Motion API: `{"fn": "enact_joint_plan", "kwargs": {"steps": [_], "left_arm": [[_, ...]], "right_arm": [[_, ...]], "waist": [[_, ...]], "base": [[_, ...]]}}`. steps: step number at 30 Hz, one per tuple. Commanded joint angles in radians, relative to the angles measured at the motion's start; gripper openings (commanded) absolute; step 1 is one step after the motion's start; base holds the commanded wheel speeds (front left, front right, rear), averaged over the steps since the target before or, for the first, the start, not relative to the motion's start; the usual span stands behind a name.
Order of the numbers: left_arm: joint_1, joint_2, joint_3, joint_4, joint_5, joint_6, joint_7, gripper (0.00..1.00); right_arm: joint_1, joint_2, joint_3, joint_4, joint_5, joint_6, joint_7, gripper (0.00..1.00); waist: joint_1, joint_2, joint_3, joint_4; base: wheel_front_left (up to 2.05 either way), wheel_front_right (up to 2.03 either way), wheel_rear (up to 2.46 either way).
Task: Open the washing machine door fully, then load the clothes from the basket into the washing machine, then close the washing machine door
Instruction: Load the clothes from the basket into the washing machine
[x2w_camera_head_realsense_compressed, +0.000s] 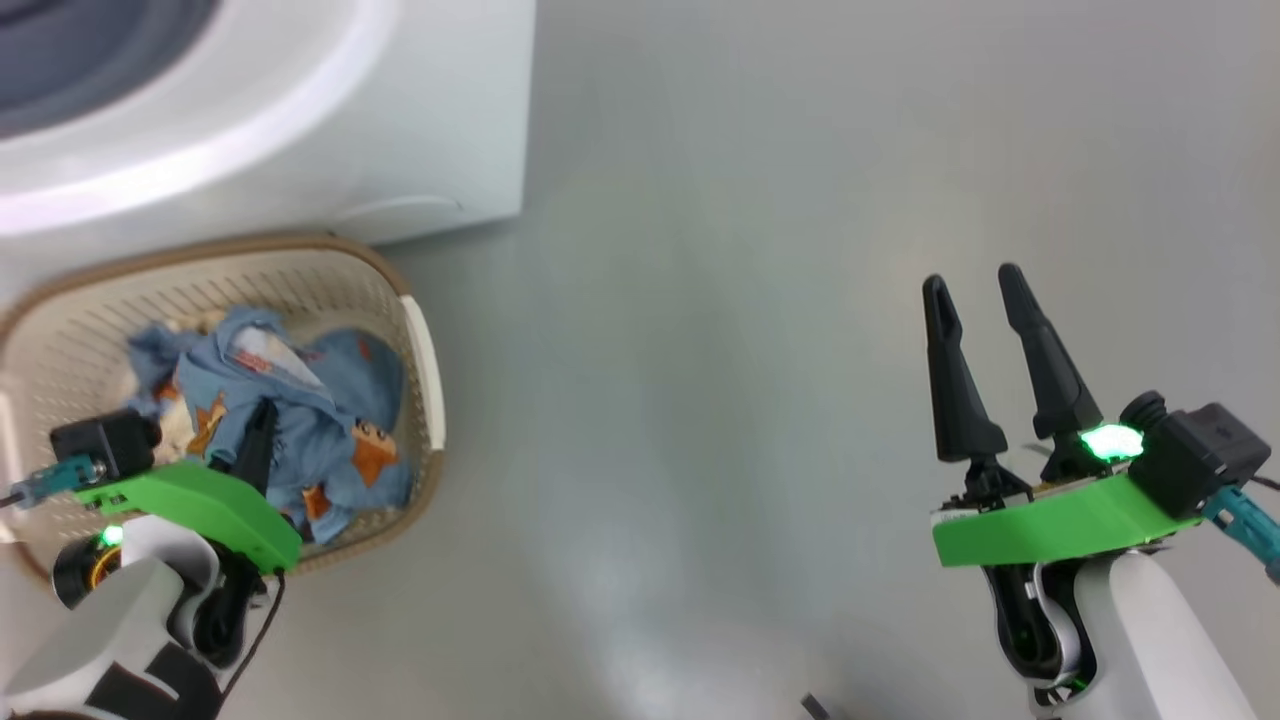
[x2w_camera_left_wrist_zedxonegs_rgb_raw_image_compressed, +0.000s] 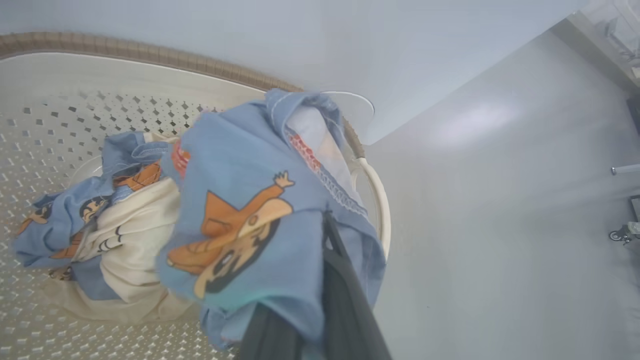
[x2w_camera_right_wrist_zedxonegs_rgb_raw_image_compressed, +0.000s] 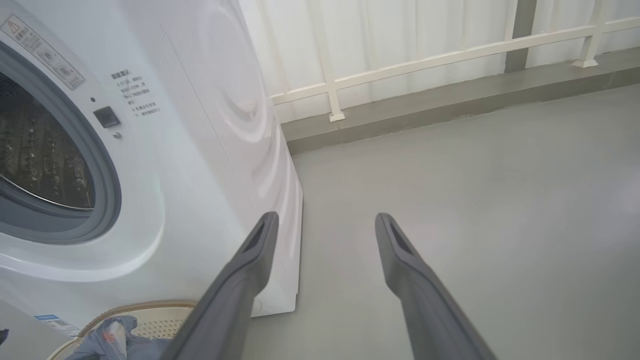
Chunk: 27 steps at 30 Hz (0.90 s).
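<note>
The cream basket (x2w_camera_head_realsense_compressed: 420, 340) sits on the floor in front of the white washing machine (x2w_camera_head_realsense_compressed: 400, 120). Inside it lie the clothes (x2w_camera_head_realsense_compressed: 340, 380). My left gripper (x2w_camera_head_realsense_compressed: 258, 425) reaches into the basket and is shut on a light blue garment with orange print (x2w_camera_left_wrist_zedxonegs_rgb_raw_image_compressed: 240, 200), which bunches up over the fingers. A cream garment (x2w_camera_left_wrist_zedxonegs_rgb_raw_image_compressed: 135, 240) lies under it on the basket floor (x2w_camera_left_wrist_zedxonegs_rgb_raw_image_compressed: 75, 110). My right gripper (x2w_camera_head_realsense_compressed: 972, 280) hangs open over bare floor, holding nothing. The right wrist view shows the steel drum (x2w_camera_right_wrist_zedxonegs_rgb_raw_image_compressed: 40, 160) and grey gasket (x2w_camera_right_wrist_zedxonegs_rgb_raw_image_compressed: 107, 200) uncovered. The door is out of view.
Grey floor (x2w_camera_head_realsense_compressed: 700, 400) stretches between the basket and my right arm. A white railing (x2w_camera_right_wrist_zedxonegs_rgb_raw_image_compressed: 425, 65) and a low kerb run along the back wall beyond the washing machine's right side (x2w_camera_right_wrist_zedxonegs_rgb_raw_image_compressed: 240, 125).
</note>
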Motion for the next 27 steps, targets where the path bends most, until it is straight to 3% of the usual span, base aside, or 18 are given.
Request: {"fn": "enact_joint_plan", "kwargs": {"steps": [1,15,27], "left_arm": [[0.017,0.033,0.041,-0.020,0.015,0.001,-0.013,0.00],[0.205,-0.017,0.409,-0.206,0.349,0.001,-0.014,0.00],[0.454,-0.098,0.706,-0.461,0.641,0.001,-0.014,0.00]], "right_arm": [[0.028,-0.008,0.013,-0.016,-0.015,0.006,-0.008,1.00],[0.130,-0.047,-0.027,0.018,-0.010,0.006,-0.008,1.00],[0.214,-0.072,-0.057,0.028,0.004,0.006,-0.008,1.00]], "waist": [[0.0000,0.0000,-0.098,0.056],[0.0000,0.0000,-0.283,0.154],[0.0000,0.0000,-0.386,0.185]], "base": [[0.00,0.00,0.00],[0.00,0.00,0.00],[0.00,0.00,0.00]]}}
